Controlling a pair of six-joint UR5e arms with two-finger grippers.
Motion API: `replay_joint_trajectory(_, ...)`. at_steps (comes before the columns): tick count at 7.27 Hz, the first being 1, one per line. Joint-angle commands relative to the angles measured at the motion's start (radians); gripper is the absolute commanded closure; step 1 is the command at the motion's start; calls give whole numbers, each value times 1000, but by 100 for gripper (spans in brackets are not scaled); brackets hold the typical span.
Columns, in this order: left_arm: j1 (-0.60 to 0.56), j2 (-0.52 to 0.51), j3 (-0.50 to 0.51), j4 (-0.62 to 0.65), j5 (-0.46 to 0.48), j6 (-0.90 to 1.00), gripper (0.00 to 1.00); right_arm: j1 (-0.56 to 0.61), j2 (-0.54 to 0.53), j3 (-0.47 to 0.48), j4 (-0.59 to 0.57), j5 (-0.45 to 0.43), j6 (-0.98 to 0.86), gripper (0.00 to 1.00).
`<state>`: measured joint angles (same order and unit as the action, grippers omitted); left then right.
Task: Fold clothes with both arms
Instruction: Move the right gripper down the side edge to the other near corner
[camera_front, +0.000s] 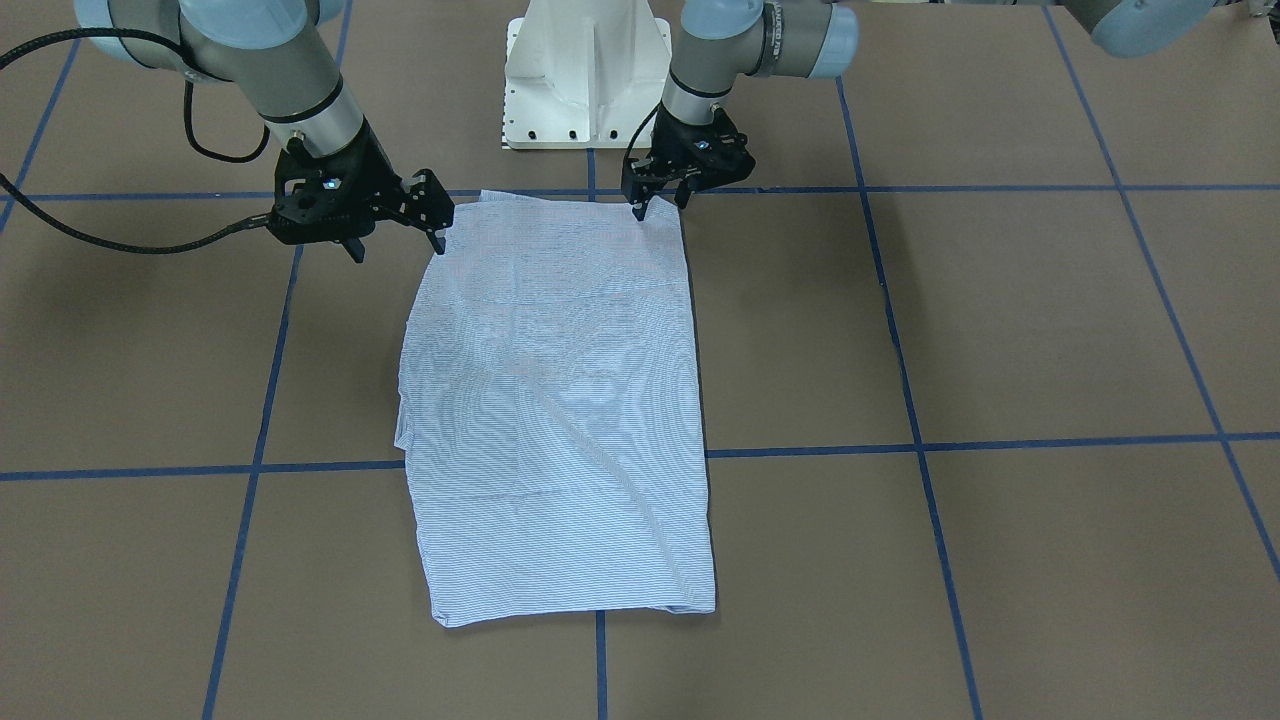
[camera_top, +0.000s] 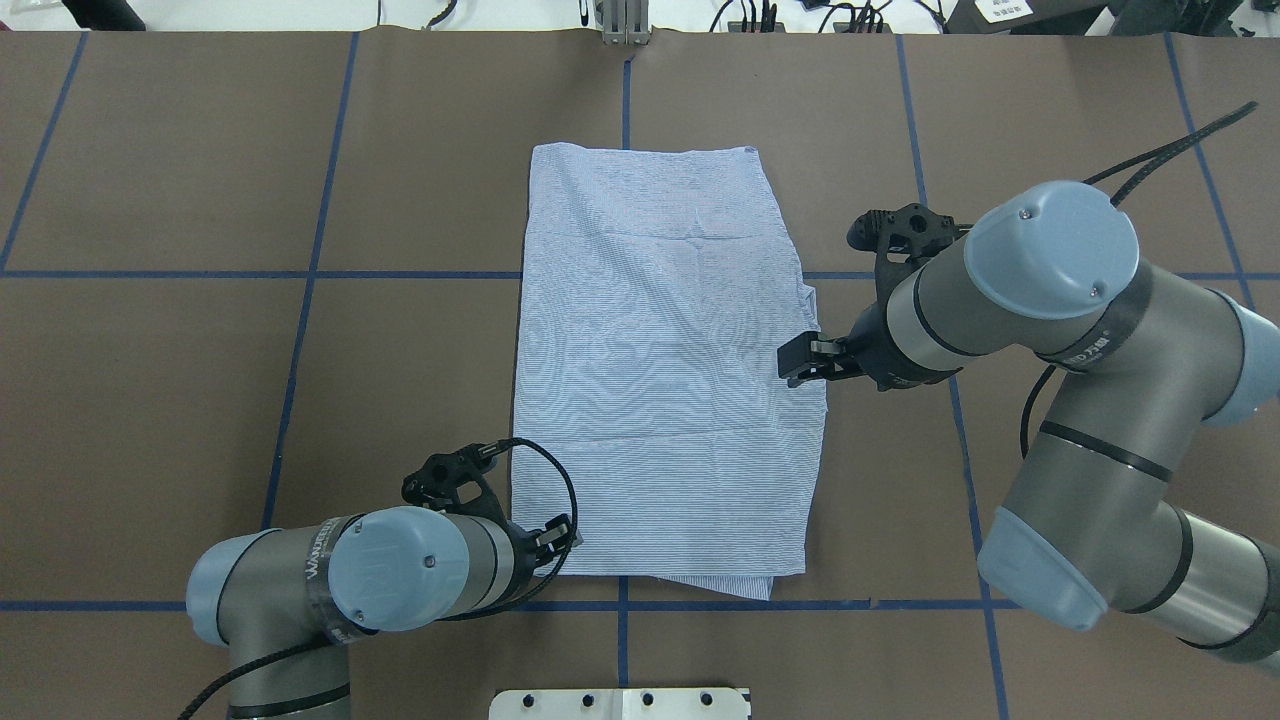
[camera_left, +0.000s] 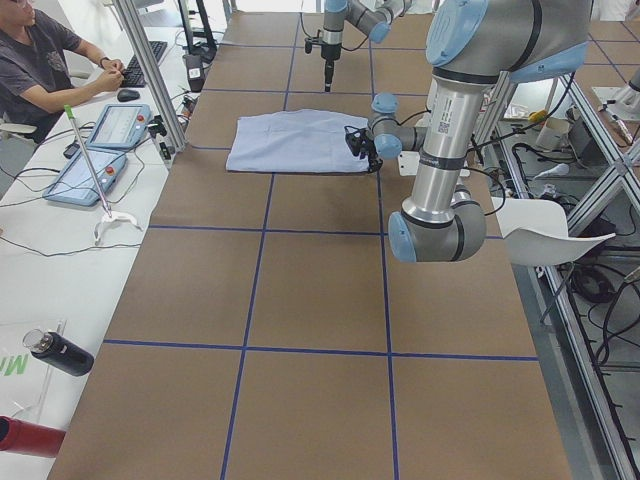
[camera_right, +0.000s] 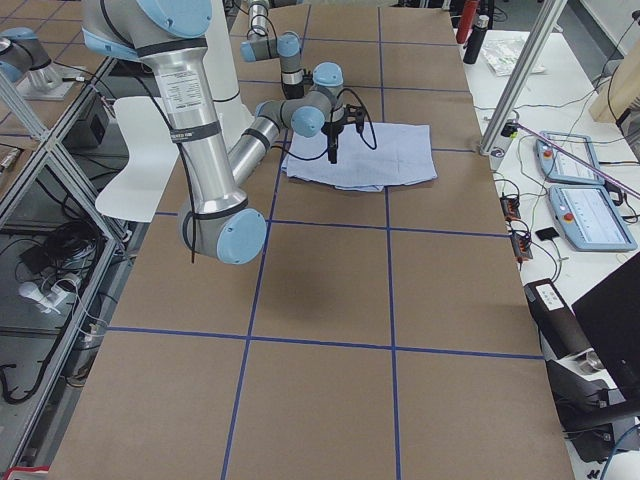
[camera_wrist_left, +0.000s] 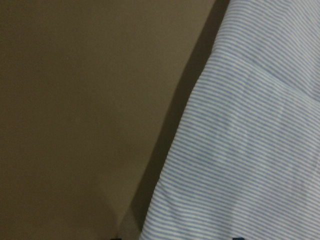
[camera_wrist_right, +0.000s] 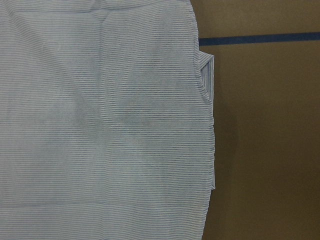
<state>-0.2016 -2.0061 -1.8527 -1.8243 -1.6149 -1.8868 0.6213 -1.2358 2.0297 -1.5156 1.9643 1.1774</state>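
Note:
The light blue-and-white striped shirt (camera_front: 560, 400) (camera_top: 660, 370) lies flat on the brown table, folded into a long rectangle, with a small flap sticking out at its edge (camera_wrist_right: 206, 75). My left gripper (camera_front: 660, 208) is open, low at the shirt's corner nearest the base, one fingertip (camera_front: 638, 212) on the cloth edge. The left wrist view shows that shirt edge (camera_wrist_left: 250, 150) close up. My right gripper (camera_front: 397, 243) (camera_top: 800, 362) hangs open above the shirt's other long edge, clear of the cloth. Collar, buttons and sleeves are hidden.
The white pedestal base (camera_front: 585, 80) stands just behind the shirt. Blue tape lines (camera_top: 300, 274) grid the table. A person (camera_left: 40, 60) sits at a side desk with teach pendants (camera_left: 100, 150). A dark bottle (camera_left: 60, 352) stands on that side bench.

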Motion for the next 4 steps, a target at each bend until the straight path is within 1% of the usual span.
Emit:
replay_joint_trajectory(1,-8,0,1,0,7,0,41,0,1,0,0,1,-1,0)
replay_joint_trajectory(2,-13,0,1,0,7,0,46,0,1,0,0,1,1,0)
replay_joint_trajectory(4,-18,0,-2,0,10,0,63,0,-1,0,0,-2,1,0)
